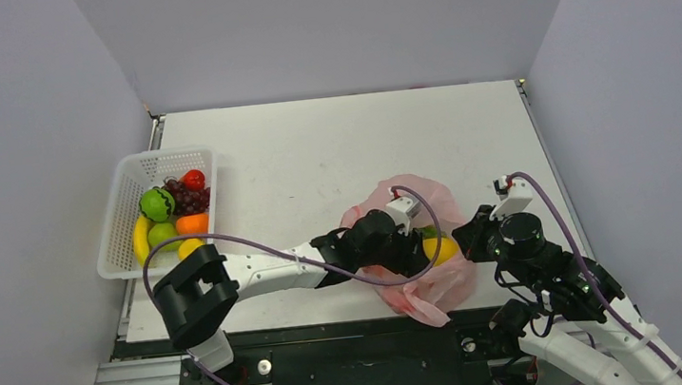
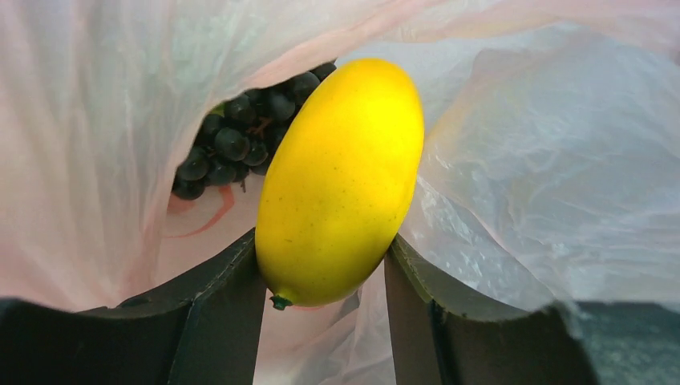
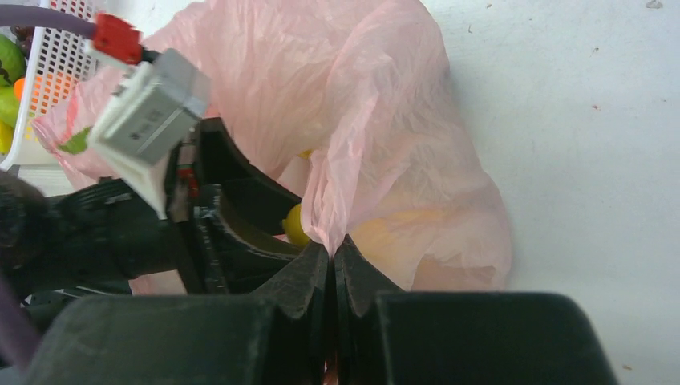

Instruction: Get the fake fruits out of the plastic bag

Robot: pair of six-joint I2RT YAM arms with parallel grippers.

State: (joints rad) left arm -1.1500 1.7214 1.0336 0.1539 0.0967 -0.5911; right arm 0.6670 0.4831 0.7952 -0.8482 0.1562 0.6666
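The left claw [image 2: 325, 255] is gripping the yellow fruit [image 2: 341, 180] by its lower, stem end, one finger on each flank, inside the mouth of the plastic bag [image 3: 385, 104]. The right claw [image 3: 333, 258] is pinching a fold of the bag's rim, with its jaws fully shut on the film, and is holding the mouth open.

The grip is sitting low on a glossy, tapering body, so the fruit is likely to slip. A slow, straight withdrawal along the mouth, with the right claw staying firm, looks the safest course.

Film is lying against both sides of the fruit and draping over the right finger, so it may drag out with the fruit. A bunch of dark grapes [image 2: 240, 136] is lying deeper in the bag, just behind the fruit and partly hidden by film.

The bag is resting near the front edge of the bench [image 1: 332, 146]. The white mesh basket [image 1: 123, 204] is standing well apart at the left edge, with other fake fruits [image 1: 192, 224] in it, and the way across to it is looking unobstructed.
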